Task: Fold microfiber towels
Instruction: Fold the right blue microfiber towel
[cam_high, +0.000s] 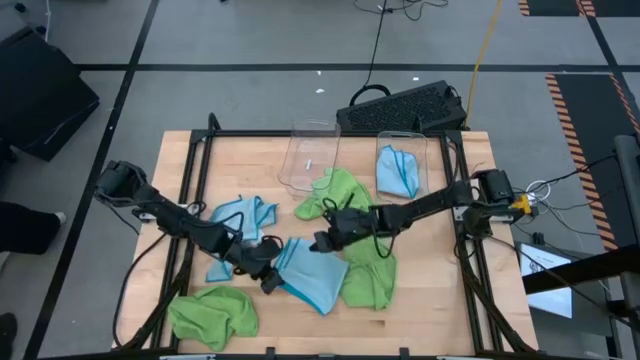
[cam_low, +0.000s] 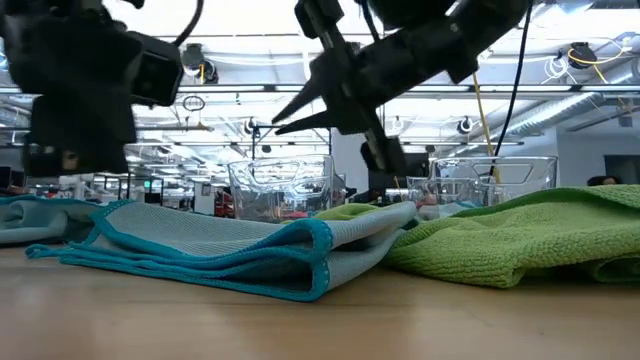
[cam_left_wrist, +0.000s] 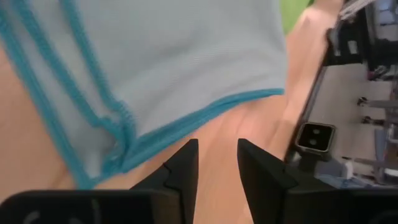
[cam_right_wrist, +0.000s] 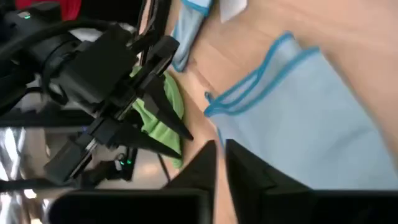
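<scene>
A light blue microfiber towel (cam_high: 310, 275) lies folded in the middle of the table, its doubled, teal-hemmed edge (cam_low: 310, 265) toward the near side. My left gripper (cam_left_wrist: 217, 168) stands at its near left corner (cam_left_wrist: 118, 149), a little short of the hem, over bare wood. Its fingers are open by a narrow gap with nothing between them. My right gripper (cam_right_wrist: 221, 158) hovers above the towel's far edge (cam_high: 318, 243), shut and holding nothing. A lime green towel (cam_high: 370, 270) lies bunched against the blue one's right side.
More towels lie around: green ones at the near left (cam_high: 212, 312) and far middle (cam_high: 335, 190), a blue one at the left (cam_high: 245, 212). Two clear bins (cam_high: 310, 155) (cam_high: 405, 150) stand at the far edge, the right one holding a blue towel (cam_high: 398, 170).
</scene>
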